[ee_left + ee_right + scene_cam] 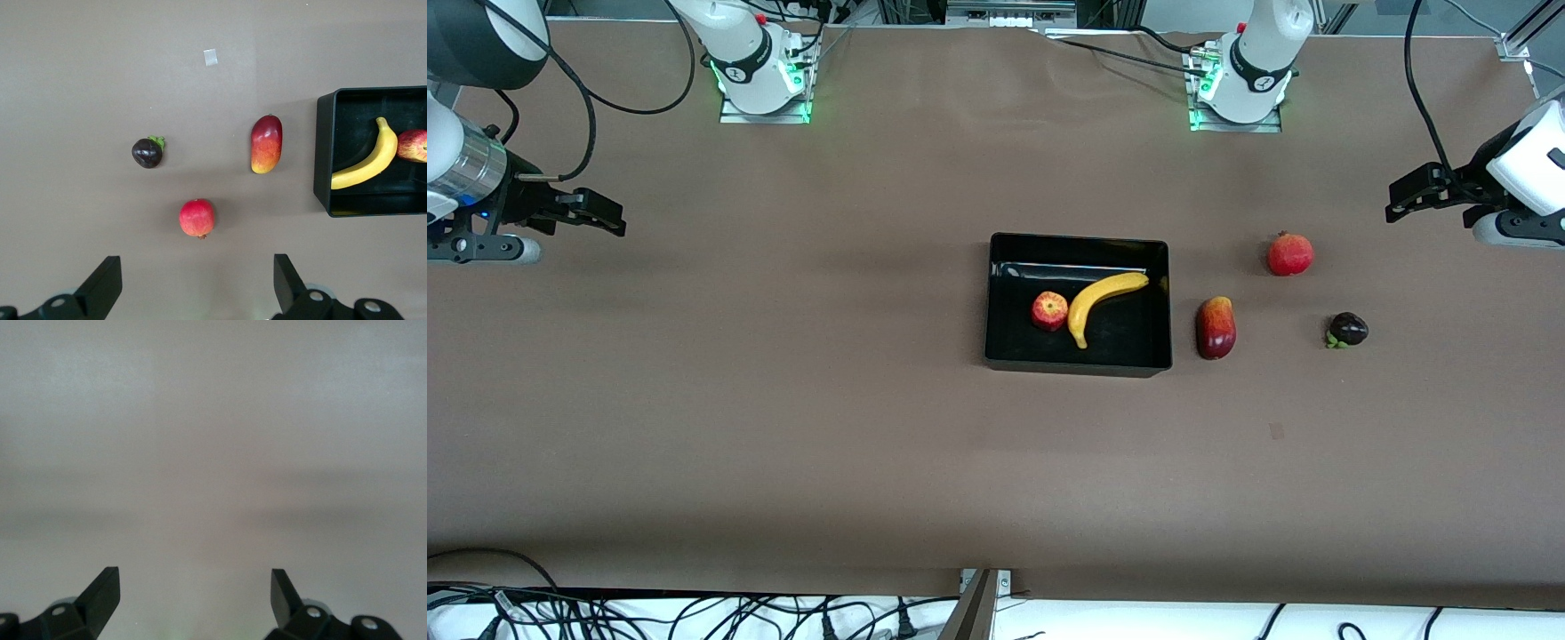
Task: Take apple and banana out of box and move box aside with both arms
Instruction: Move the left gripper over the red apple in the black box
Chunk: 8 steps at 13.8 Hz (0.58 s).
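Observation:
The black tray [1079, 359] sits mid-table. The yellow banana [1101, 301] and the small red apple [1049, 311] lie inside it, side by side. In the left wrist view the tray [322, 153] holds the banana [365, 167] and the apple [413, 145]. My left gripper [1405, 197] is open and empty, up over the left arm's end of the table. In its wrist view [197, 283] it is over bare table beside the pomegranate. My right gripper [600, 216] is open and empty over the right arm's end. Its wrist view [195, 593] shows only bare table.
A red pomegranate [1290, 253], an oblong dark-red fruit [1216, 327] and a small dark purple fruit [1348, 330] lie on the table between the tray and the left arm's end. They also show in the left wrist view: pomegranate [197, 217], oblong fruit [266, 143], purple fruit [147, 153].

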Each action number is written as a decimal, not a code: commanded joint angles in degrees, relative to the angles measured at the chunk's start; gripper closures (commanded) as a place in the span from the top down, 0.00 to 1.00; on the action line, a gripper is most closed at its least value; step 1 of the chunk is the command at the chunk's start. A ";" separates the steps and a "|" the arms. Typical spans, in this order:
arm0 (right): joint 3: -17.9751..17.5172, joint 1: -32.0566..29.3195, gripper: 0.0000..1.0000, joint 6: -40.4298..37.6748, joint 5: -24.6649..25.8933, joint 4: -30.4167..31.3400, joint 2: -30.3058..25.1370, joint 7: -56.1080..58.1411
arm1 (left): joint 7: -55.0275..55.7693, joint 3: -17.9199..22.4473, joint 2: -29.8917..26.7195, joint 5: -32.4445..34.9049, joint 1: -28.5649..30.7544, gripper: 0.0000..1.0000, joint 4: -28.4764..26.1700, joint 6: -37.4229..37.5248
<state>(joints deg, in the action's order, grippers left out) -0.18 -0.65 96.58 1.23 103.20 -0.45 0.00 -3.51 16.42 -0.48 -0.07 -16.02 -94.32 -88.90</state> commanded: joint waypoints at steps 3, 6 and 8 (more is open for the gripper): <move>-0.35 -0.05 1.00 -1.04 0.88 -1.08 0.10 -0.27 | -0.01 -0.25 0.47 2.62 -0.15 1.00 2.81 1.71; -0.35 -0.05 1.00 -1.04 0.88 -1.08 0.10 -0.27 | -0.36 -0.25 1.18 2.79 -0.15 1.00 3.97 2.15; -0.44 0.12 1.00 -1.13 0.88 -0.99 0.10 -0.27 | -4.20 -0.16 1.36 2.79 -0.07 1.00 4.06 2.15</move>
<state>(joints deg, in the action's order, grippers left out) -0.20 -0.65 96.57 1.23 103.19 -0.45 0.00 -4.32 16.30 -0.29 0.95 -16.02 -92.50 -88.45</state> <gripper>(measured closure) 0.000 0.000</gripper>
